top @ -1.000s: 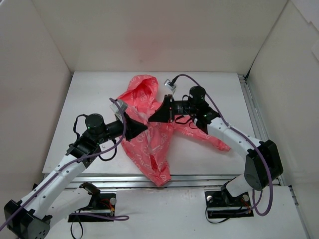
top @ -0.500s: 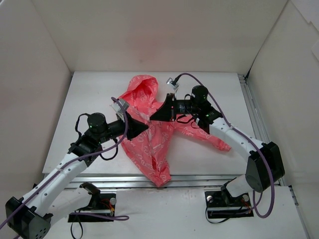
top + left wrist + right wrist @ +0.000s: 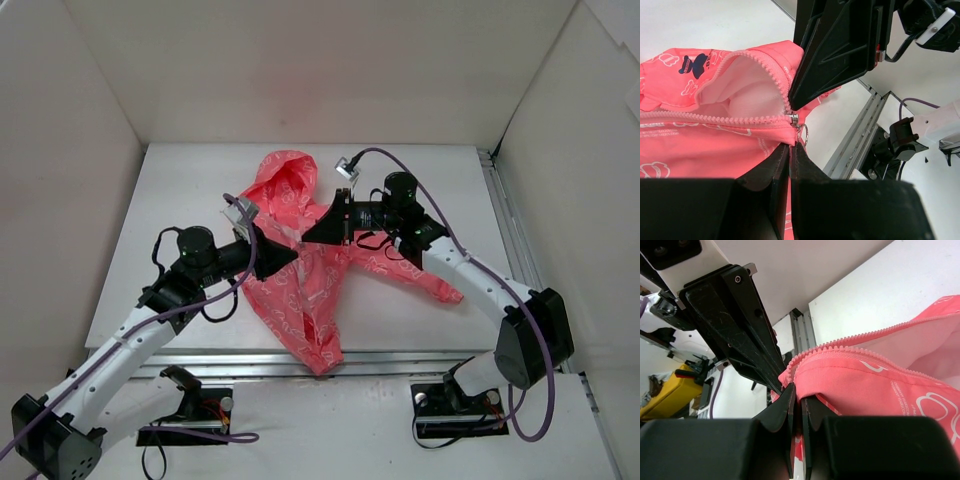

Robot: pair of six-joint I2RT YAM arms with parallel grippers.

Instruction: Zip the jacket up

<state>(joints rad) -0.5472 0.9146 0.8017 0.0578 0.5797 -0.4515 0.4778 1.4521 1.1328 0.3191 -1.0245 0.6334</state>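
The coral-pink jacket lies crumpled in the middle of the table, hood toward the back. Both grippers meet at its front opening. In the left wrist view my left gripper is shut on the jacket's edge just below the zipper slider, whose ring pull hangs beside the fingertip. The teeth part above the slider, showing white lining and a dark blue emblem. My right gripper is shut on the other front edge, right under its pink teeth. From above, the left gripper and right gripper almost touch.
White walls close in the table at the back and on both sides. A metal rail runs along the front edge and another along the right side. One sleeve trails to the right. The jacket's lower end reaches the front rail.
Both arms have shifted very slightly to the right. The jacket and both grips look the same.
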